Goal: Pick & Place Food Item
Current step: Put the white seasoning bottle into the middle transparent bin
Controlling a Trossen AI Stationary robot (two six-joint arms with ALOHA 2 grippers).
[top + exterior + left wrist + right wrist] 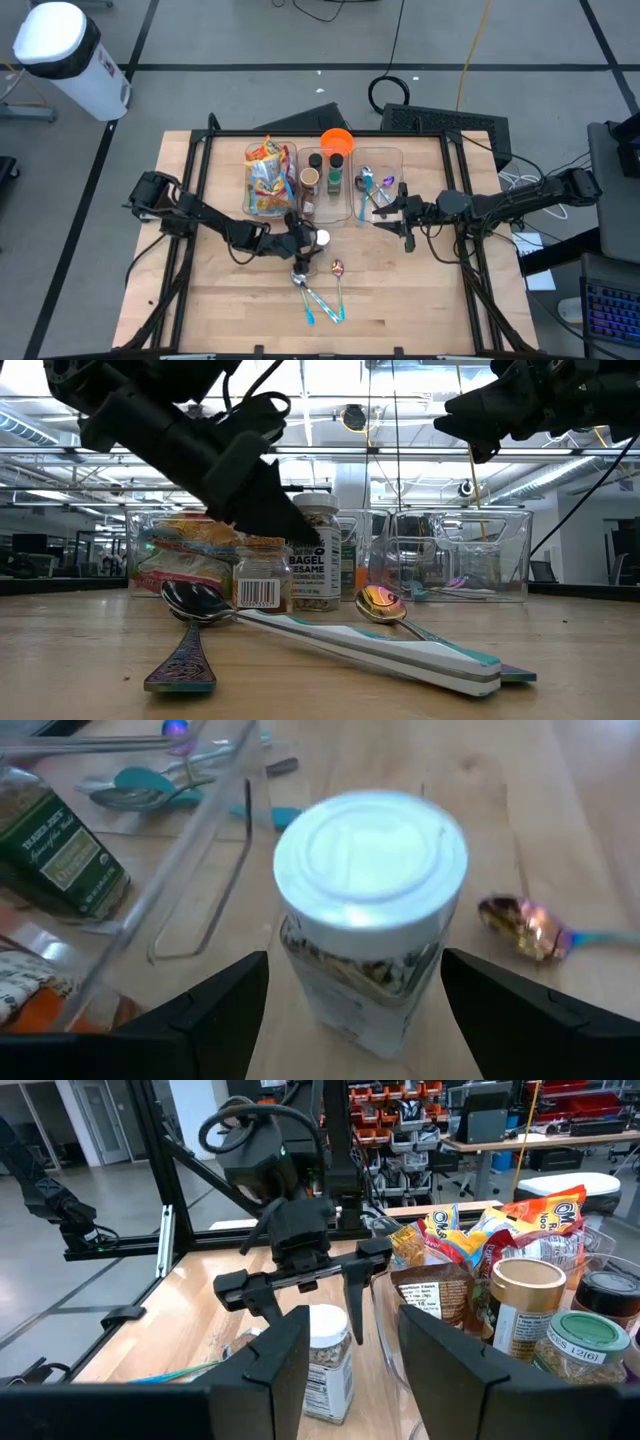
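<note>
A glass seasoning jar with a white lid stands upright on the wooden table, near its middle. My left gripper is open. One finger stands on each side of the jar's body, with a gap showing on both sides. It comes in slanting down from the table's left. My right gripper hangs open above the table at the right, beside the clear bins, with nothing between its fingers.
Three clear bins stand at the back: one with snack bags, one with jars, one with spoons. An orange cup sits behind them. Spoons lie on the table near the jar.
</note>
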